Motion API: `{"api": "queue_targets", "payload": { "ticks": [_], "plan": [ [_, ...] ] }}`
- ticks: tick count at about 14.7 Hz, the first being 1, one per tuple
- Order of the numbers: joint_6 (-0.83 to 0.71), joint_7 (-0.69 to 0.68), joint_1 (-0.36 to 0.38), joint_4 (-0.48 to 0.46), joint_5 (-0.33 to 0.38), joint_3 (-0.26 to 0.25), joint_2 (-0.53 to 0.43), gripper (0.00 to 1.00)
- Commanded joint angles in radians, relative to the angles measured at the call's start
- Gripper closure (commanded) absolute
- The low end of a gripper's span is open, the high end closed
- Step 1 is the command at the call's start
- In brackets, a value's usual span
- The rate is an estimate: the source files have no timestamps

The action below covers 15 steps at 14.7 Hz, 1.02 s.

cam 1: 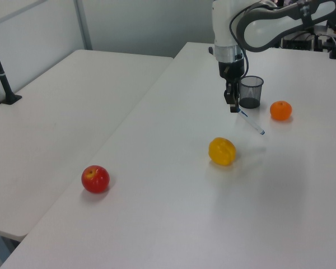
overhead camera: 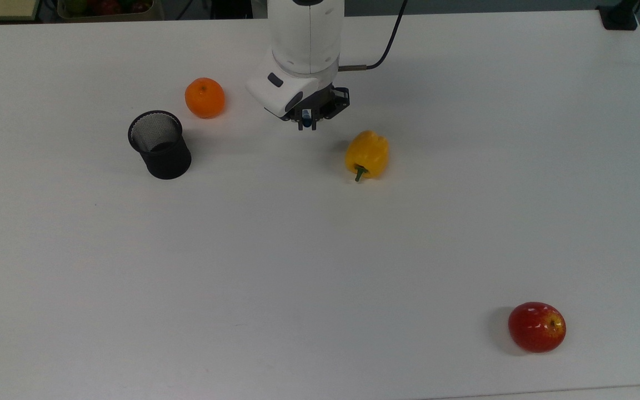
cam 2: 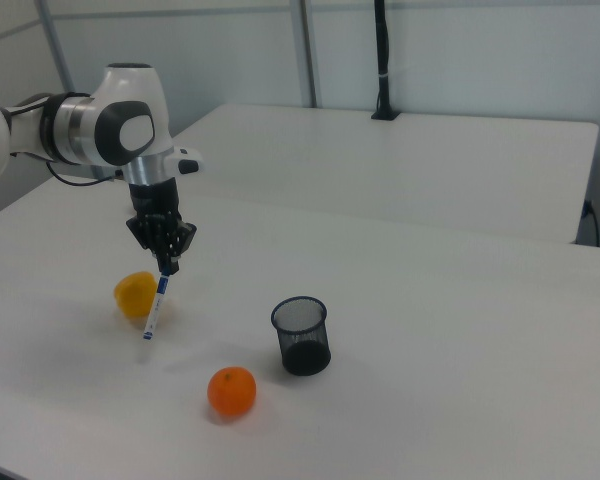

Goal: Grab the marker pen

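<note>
My gripper [overhead camera: 306, 123] [cam 1: 234, 108] [cam 2: 165, 266] is shut on the blue-capped end of the marker pen [cam 2: 155, 306] [cam 1: 251, 121]. The pen is slim and white with a blue tip and hangs tilted below the fingers, off the table. In the top view I see it end-on as a blue spot [overhead camera: 306, 118] between the fingers. The gripper hovers between the orange [overhead camera: 204, 98] and the yellow pepper [overhead camera: 367, 154], closer to the pepper.
A black mesh pen cup [overhead camera: 159, 144] [cam 2: 302, 334] stands upright at the top view's left, near the orange [cam 2: 231, 391]. A red apple [overhead camera: 536, 326] [cam 1: 95, 179] lies far off at the top view's lower right. The white table [overhead camera: 275, 261] is open in front.
</note>
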Motion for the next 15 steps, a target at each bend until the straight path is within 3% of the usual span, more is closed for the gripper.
{"api": "queue_targets", "payload": {
  "ticks": [1, 2, 7, 15],
  "plan": [
    [0.014, 0.018, 0.010, -0.011, 0.000, -0.010, -0.014, 0.21],
    [0.014, 0.018, 0.010, -0.011, -0.001, -0.010, -0.015, 0.00],
    [0.007, 0.018, 0.010, -0.005, -0.010, -0.011, -0.029, 0.00],
    [-0.107, 0.015, 0.004, -0.005, -0.061, -0.016, -0.233, 0.00]
  ]
}}
